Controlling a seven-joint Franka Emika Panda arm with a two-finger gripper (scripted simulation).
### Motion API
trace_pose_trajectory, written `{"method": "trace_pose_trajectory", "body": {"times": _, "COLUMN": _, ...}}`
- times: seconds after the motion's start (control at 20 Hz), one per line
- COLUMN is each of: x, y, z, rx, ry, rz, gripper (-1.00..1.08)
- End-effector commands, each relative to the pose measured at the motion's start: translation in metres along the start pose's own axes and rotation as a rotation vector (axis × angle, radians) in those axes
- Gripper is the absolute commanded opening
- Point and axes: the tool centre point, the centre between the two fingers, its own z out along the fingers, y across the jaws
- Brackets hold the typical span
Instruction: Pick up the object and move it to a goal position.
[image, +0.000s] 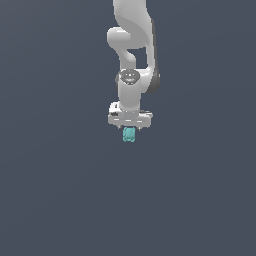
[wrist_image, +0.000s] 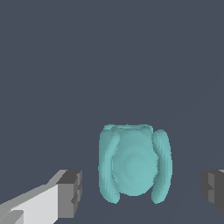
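The pincer (image: 129, 128) stands wide open, its pads (wrist_image: 70, 194) clear of the object (wrist_image: 133, 162) on both sides, holding nothing. The object sits between them, directly below the pincer. Judging by this, the grasp, the lift and the move to the goal all remain.

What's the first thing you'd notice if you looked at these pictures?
The small teal lumpy object stands out most, bright against the plain dark grey background, right under the white robot gripper in the middle of the exterior view. In the wrist view it sits between the two dark grey fingertips, which stand open with gaps on both sides. Above it, the curvy white arm reaches down from the top.
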Motion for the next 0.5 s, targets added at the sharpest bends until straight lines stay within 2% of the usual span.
{"method": "trace_pose_trajectory", "body": {"times": 0.0, "x": 0.000, "y": 0.000, "z": 0.004, "rx": 0.000, "ry": 0.000, "rz": 0.000, "gripper": 1.00}}
{"method": "trace_pose_trajectory", "body": {"times": 0.45, "x": -0.002, "y": 0.000, "z": 0.040, "rx": 0.000, "ry": 0.000, "rz": 0.001, "gripper": 1.00}}
